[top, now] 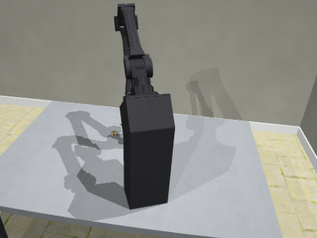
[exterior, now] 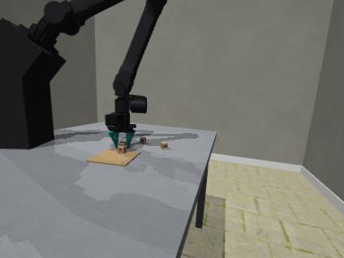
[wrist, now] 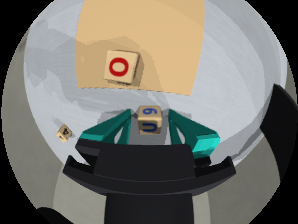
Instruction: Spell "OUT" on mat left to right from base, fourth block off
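My gripper point(exterior: 122, 146) point(wrist: 149, 113) is open, pointing down just off the mat's edge. A wooden block point(wrist: 150, 120) with a blue U on one face and a blue 9 on another stands between the fingertips, with a gap on each side; I cannot tell which face is on top. The block with the red O point(wrist: 119, 67) point(exterior: 122, 149) lies on the tan mat point(wrist: 175, 30) point(exterior: 106, 158), near the edge closest to the gripper, its O face up. A third block point(wrist: 64, 133), bearing a 4, lies off the mat at the wrist view's left.
The exterior view shows two more blocks off the mat, a dark-looking one point(exterior: 143, 140) and a lighter one point(exterior: 164, 145); I cannot match either to the 4 block. One block point(top: 114, 133) shows beside the arm's base point(top: 149, 165) in the top view, where the base hides the mat.
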You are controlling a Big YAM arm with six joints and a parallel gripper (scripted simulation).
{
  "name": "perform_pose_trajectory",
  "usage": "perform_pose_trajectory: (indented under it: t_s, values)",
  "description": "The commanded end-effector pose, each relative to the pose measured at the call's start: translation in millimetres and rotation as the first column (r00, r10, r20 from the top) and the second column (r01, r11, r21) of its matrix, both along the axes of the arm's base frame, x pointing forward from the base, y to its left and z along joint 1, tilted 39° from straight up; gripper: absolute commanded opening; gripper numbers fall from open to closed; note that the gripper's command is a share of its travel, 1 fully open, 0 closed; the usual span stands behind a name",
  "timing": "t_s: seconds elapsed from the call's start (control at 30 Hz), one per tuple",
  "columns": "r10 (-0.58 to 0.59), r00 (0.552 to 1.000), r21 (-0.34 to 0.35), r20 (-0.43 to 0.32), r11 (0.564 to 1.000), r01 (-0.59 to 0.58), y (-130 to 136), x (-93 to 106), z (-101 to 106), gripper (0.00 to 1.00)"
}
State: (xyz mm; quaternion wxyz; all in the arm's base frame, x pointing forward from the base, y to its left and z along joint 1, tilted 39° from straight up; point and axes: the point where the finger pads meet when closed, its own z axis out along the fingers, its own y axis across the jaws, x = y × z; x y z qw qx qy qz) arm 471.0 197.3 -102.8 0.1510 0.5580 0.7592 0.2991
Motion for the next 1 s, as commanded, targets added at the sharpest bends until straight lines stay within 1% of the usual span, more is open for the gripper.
perform_pose_trajectory:
  t_s: [0.0, 0.23, 0.27, 0.8, 0.83, 0.97]
  values:
    - [0.001, 1.000, 0.006, 0.006, 1.000, -0.001, 5.0, -4.6, 0.2, 0.51]
    - [0.001, 1.000, 0.006, 0.006, 1.000, -0.001, 5.0, -4.6, 0.2, 0.51]
    - [0.001, 1.000, 0.006, 0.006, 1.000, -0.001, 5.0, -4.6, 0.2, 0.39]
    - [0.001, 1.000, 0.006, 0.006, 1.000, -0.001, 5.0, -4.6, 0.2, 0.39]
    - [0.001, 1.000, 0.006, 0.006, 1.000, -0.001, 5.0, -4.6, 0.2, 0.20]
    - [0.001, 1.000, 0.005, 0.006, 1.000, -0.001, 5.0, -4.6, 0.2, 0.20]
